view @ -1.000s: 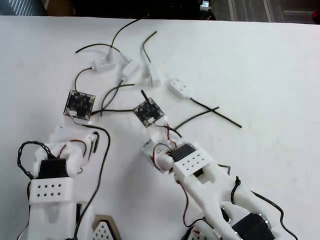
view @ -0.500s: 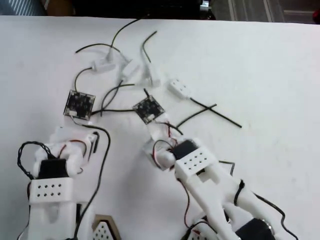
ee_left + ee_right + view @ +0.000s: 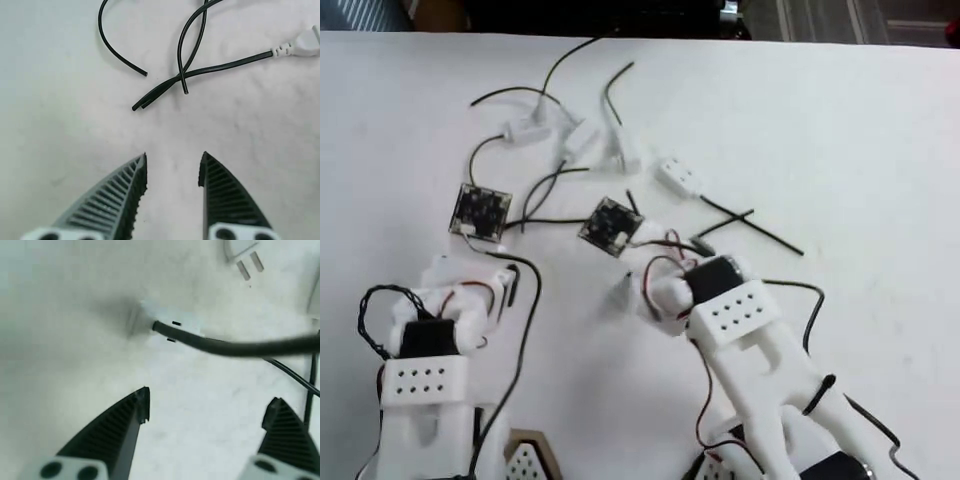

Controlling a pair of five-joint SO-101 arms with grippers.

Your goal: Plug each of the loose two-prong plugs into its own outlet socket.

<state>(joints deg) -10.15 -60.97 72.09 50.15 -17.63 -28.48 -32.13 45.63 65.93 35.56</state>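
Note:
Two black square camera boards on my grippers show above mid-table, one (image 3: 480, 210) on the left and one (image 3: 609, 224) near the centre. Beyond them lie several white two-prong plugs (image 3: 578, 138) on black cords, an outlet socket farther right. My left gripper (image 3: 472, 272) carries the left board; its fingers are open (image 3: 172, 160) over bare table, with cord ends ahead. My right gripper (image 3: 642, 283), with the centre board, is open (image 3: 207, 402) and holding nothing. Ahead of it a black cord (image 3: 225, 346) crosses a white slotted piece (image 3: 167, 326), and a plug's prongs (image 3: 250, 262) show farther on.
Loose black cords (image 3: 740, 222) trail across the table's middle and right. A white plug end (image 3: 305, 44) lies off to one side in the left wrist view. The table's far edge (image 3: 640, 36) runs along the back, with wide bare table at right.
My right arm has swung to the right and its gripper has shifted with it. The centre black board has slid slightly left and turned. The left arm has kept still.

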